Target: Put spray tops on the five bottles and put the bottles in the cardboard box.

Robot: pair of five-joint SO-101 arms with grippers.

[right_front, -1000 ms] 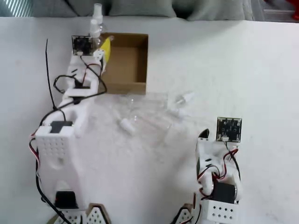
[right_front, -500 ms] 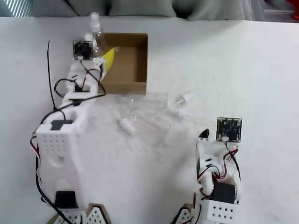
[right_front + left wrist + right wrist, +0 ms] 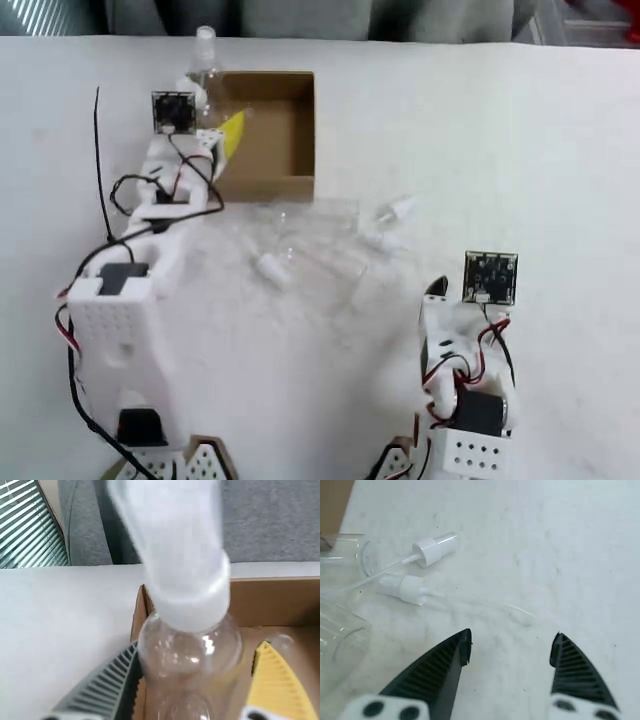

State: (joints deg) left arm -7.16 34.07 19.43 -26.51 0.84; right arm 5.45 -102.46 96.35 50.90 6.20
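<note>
My left gripper (image 3: 215, 118) is open around a clear bottle (image 3: 203, 72) fitted with a white spray top (image 3: 205, 38), at the far left corner of the open cardboard box (image 3: 265, 187). In the left wrist view the bottle (image 3: 187, 652) and its spray top (image 3: 175, 555) sit between the grey and yellow fingers of the left gripper (image 3: 197, 652), above the box's wall (image 3: 280, 597). Clear bottles (image 3: 310, 245) and loose spray tops (image 3: 395, 212) lie on the table in front of the box. My right gripper (image 3: 512, 647) stands open over bare table near two spray tops (image 3: 435, 545).
The table is white, and the clear bottles (image 3: 345, 630) on it are hard to make out. The right arm's base (image 3: 465, 430) is at the near edge, with open table to its right. A grey backdrop runs along the far edge.
The left arm has shifted slightly left and back toward its base with its gripper open around the bottle. The right arm has not moved.
</note>
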